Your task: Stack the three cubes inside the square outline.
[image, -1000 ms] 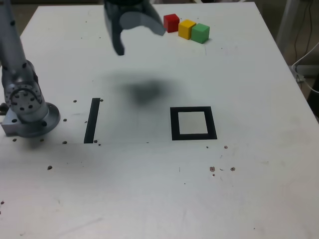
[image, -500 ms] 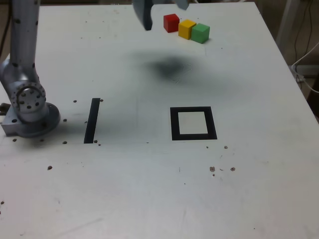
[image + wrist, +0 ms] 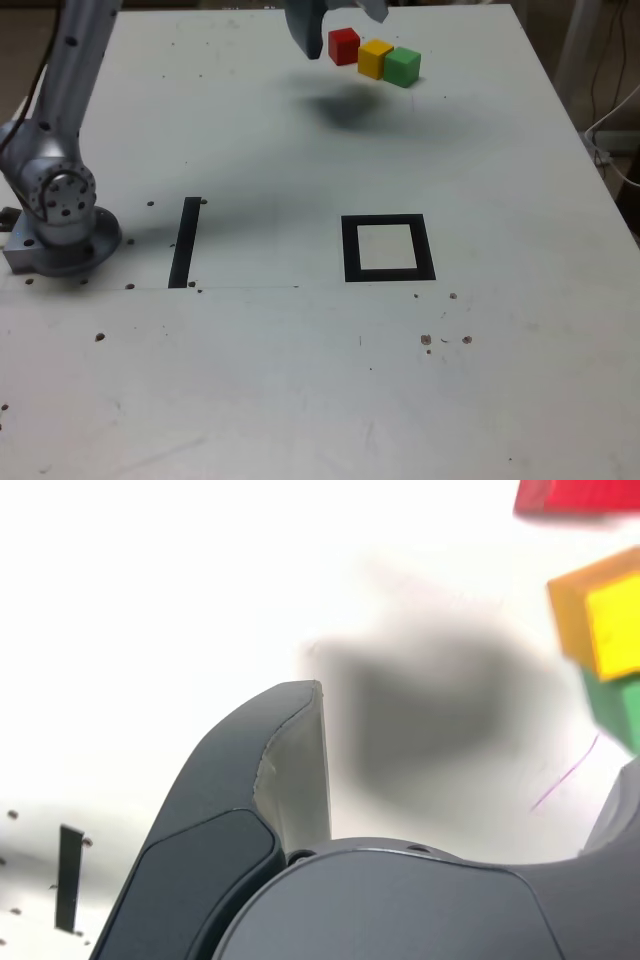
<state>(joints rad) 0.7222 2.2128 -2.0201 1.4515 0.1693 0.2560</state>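
Compared with the earlier exterior frames, the arm (image 3: 75,80) has swung across the upper part of the picture toward the exterior view's right, and its gripper (image 3: 345,15) and the blurred shadow below now lie near the cubes. Since the frame just before this one, the visible finger has moved a little further that way. The red cube (image 3: 343,46), the yellow cube (image 3: 374,58) and the green cube (image 3: 402,67) have not shifted; they sit in a row at the top of the frame, right of centre, yellow and green close together and red just beside yellow. Below them, right of the frame's centre, the square outline (image 3: 427,247) has nothing inside it. A straight black strip (image 3: 185,243) lies left of centre, and the arm's base (image 3: 66,240) stands at the left edge.

None of the stacking is done: all three cubes have yet to be brought to the outline, and the work seems to be at the approach to the first.

From the wrist, the fingers stand wide open with only tabletop and shadow between them, a gap that the exterior view partly cuts off at its top edge. Parts of all three cubes show outside the grasp, with green partly hidden. The strip appears here too, but the square outline does not.
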